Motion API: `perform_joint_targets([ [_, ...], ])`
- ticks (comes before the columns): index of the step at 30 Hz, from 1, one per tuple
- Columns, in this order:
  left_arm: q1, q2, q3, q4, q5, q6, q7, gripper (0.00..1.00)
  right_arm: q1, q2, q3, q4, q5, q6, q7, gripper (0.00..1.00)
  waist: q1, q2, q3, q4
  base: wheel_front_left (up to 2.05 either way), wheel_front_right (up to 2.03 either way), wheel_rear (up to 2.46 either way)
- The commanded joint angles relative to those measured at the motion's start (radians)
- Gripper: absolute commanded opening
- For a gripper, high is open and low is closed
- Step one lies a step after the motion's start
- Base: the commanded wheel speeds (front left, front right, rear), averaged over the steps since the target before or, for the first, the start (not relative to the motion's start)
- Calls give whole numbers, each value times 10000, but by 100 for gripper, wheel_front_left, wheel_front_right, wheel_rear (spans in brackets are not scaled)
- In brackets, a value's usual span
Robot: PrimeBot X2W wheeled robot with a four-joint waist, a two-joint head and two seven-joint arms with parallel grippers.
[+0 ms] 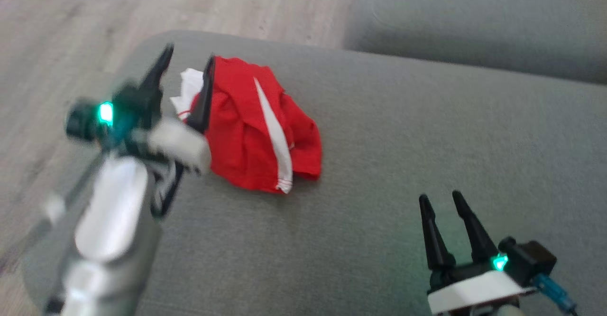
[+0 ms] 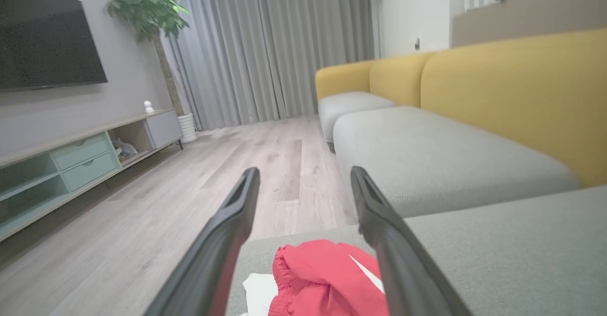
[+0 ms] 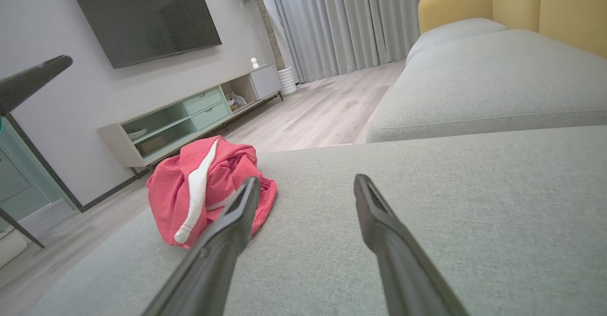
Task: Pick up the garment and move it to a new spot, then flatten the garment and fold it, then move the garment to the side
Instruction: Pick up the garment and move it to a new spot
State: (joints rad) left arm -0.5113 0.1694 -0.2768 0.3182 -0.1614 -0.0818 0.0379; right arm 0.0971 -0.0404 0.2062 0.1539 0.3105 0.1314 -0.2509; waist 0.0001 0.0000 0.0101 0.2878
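Grey sofa cushion (image 1: 403,131) lay beneath both arms, with pale wood floor (image 1: 142,3) beyond its rounded far corner. A crumpled red garment (image 1: 256,126) with a white stripe and a bit of white lining sat in a heap near that corner, on the robot's left half of the cushion.

The left claw (image 1: 189,54) hung at the garment's left edge. Its two dark fingers (image 2: 223,240) were spread as wide as they go and held nothing. One finger crossed in front of the red cloth, and the other stood out past the white lining. The arm looked blurred. In the left wrist view the heap sat low between the fingers, so the claw seemed lined up to straddle a bunched fold for the pick-up. Whether a fingertip touched the cloth could not be told.

The right claw (image 1: 440,196) was well apart from the garment, low at the near right of the cushion. It too was fully spread and empty, and it pointed across bare cushion, seemingly parked to leave the left arm room.

Nothing of the task looked done: the garment was not lifted, flattened or folded. Behind, the wrist views showed a wall television (image 3: 142,17), a low cabinet (image 3: 189,116), grey curtains (image 2: 265,45), a potted plant (image 2: 149,7) and the sofa's yellow backrest (image 2: 512,102).
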Motion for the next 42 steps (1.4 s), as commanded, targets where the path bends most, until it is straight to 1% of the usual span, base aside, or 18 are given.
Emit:
perform_joint_targets([
  [1,-772,328,192,-105,43,-85,380,100,-603,-98,203,-390,-94,-7,-109,100,-1,0,384,-382,0,0,0],
  [5,-2152,598,-229,934,-149,-352,2017,100,-916,-98,217,-521,-124,-7,-109,100,-1,0,823,-793,0,0,0],
  [9,-3025,661,-499,2127,-766,-451,3459,100,-1173,-98,354,-632,-116,-7,-109,100,-1,0,1222,-1191,0,0,0],
  [11,-3329,743,-653,2614,-1010,-470,3969,100,-1252,-98,421,-677,-104,-7,-109,100,-1,0,1384,-1380,0,0,0],
  [16,-3799,1019,-876,3793,-1112,-471,4666,100,-1398,-98,524,-713,-92,-7,-109,100,-1,0,1658,-1766,0,0,0],
  [21,-3918,1038,-832,4765,-1152,-206,4831,100,-1443,-98,596,-700,-76,-7,-109,100,-1,0,1711,-2054,0,0,0],
  [25,-3943,997,-783,5308,-1262,-118,4753,100,-1442,-98,577,-687,-84,-7,-109,100,-1,0,1683,-2150,0,0,0],
  [26,-3941,989,-751,5405,-1304,-94,4685,87,-1447,-98,571,-682,-90,-7,-109,100,-1,0,1670,-2163,0,0,0],
  [27,-3942,980,-719,5497,-1354,-93,4605,36,-1452,-98,564,-676,-95,-7,-109,100,-1,0,1654,-2171,0,0,0],
  [28,-3953,976,-705,5577,-1389,-101,4518,0,-1457,-98,557,-667,-98,-7,-109,100,-1,0,1638,-2177,0,0,0],
  [31,-4019,938,-642,5667,-1532,-164,4019,0,-1467,-98,520,-629,-96,-7,-109,100,-1,0,1566,-2155,0,0,0],
  [33,-4113,892,-556,5608,-1645,-195,3504,0,-1451,-98,492,-605,-84,-7,-109,100,-1,0,1496,-2125,0,0,0],
  [34,-4162,850,-508,5546,-1715,-218,3189,0,-1436,-98,473,-592,-79,-7,-109,100,-1,0,1446,-2100,0,0,0],
  [35,-4250,766,-419,5432,-1832,-252,2527,0,-1390,-98,427,-564,-72,-7,-109,100,-1,0,1316,-2045,0,0,0],
  [36,-4290,724,-398,5364,-1867,-268,2198,0,-1368,-98,402,-544,-79,-7,-109,100,-1,0,1241,-2024,0,0,0],
  [42,-4411,244,-120,4641,-2517,-391,607,0,-1218,-98,290,-456,-44,-7,-109,100,-1,0,632,-1960,0,0,0],
])
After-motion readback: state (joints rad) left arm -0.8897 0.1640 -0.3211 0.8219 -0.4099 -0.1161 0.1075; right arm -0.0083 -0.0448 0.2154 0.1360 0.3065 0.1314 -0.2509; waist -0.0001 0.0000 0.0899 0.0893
